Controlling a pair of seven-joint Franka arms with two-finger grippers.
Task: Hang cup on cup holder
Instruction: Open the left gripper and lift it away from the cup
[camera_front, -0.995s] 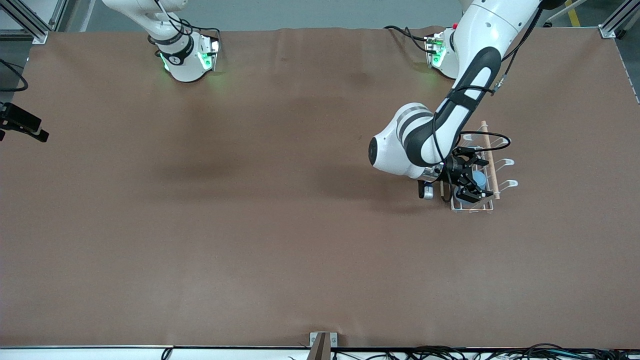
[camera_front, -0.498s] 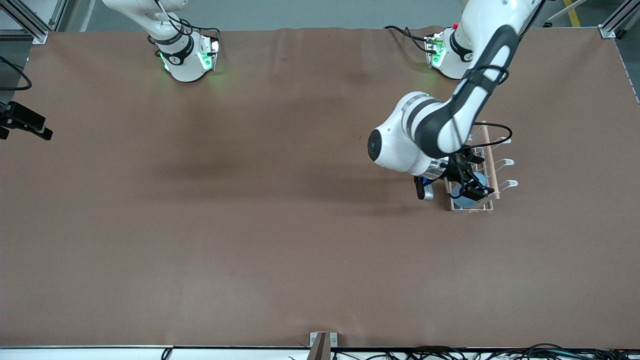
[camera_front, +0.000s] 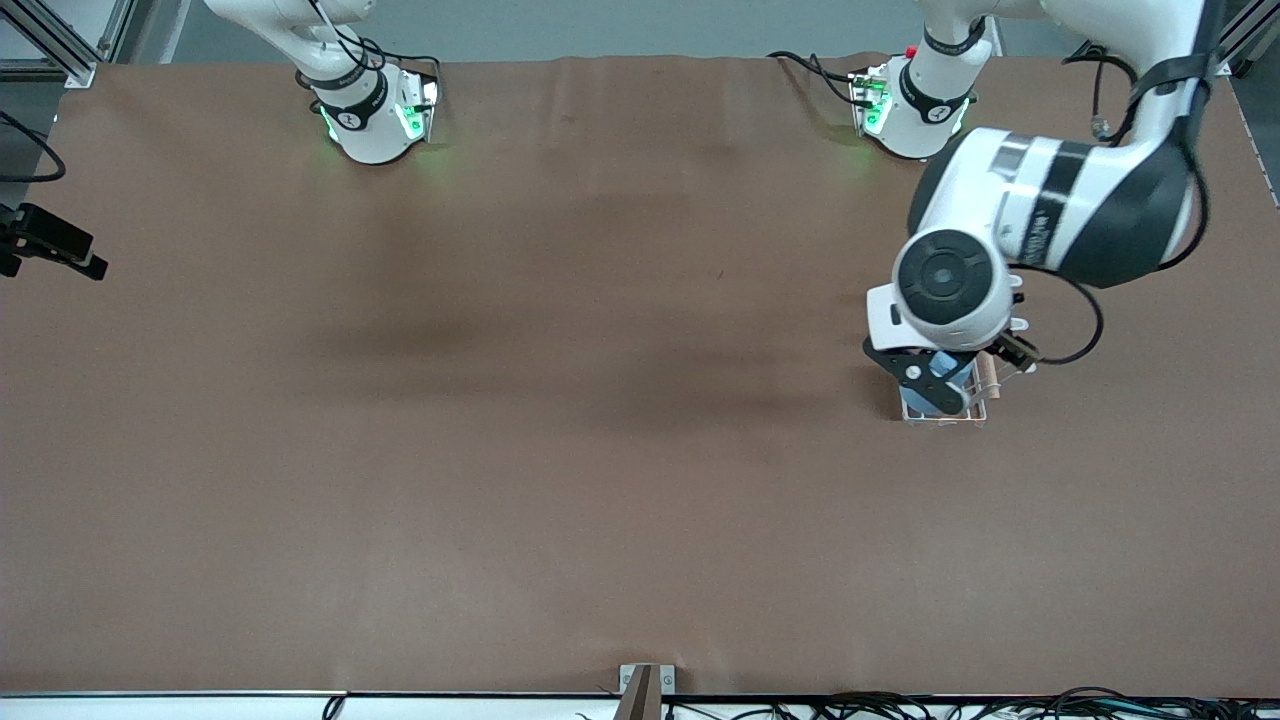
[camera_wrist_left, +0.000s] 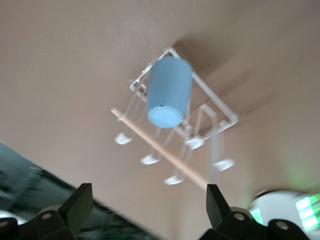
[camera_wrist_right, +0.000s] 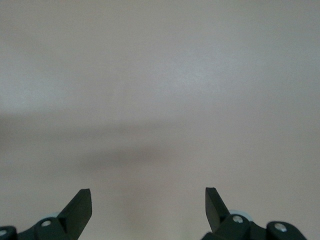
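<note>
The brown table spreads under both arms, and the cup holder serves as the landmark: it stands on the table toward the left arm's end, nearer to the front camera than the left arm's base. The left arm comes from its base and bends over the cup holder, so that its wrist hides most of the rack in the front view. The left gripper hangs in the air above the cup holder with its fingers spread wide and nothing between them. In the left wrist view the cup holder shows its white wire base, its looped prongs and the light wooden rod along its top. The cup sits upside down on one of the prongs, base upward, apart from the gripper. The right arm waits, well apart from the cup holder; the right gripper is over bare table, its fingers wide apart and holding nothing.
</note>
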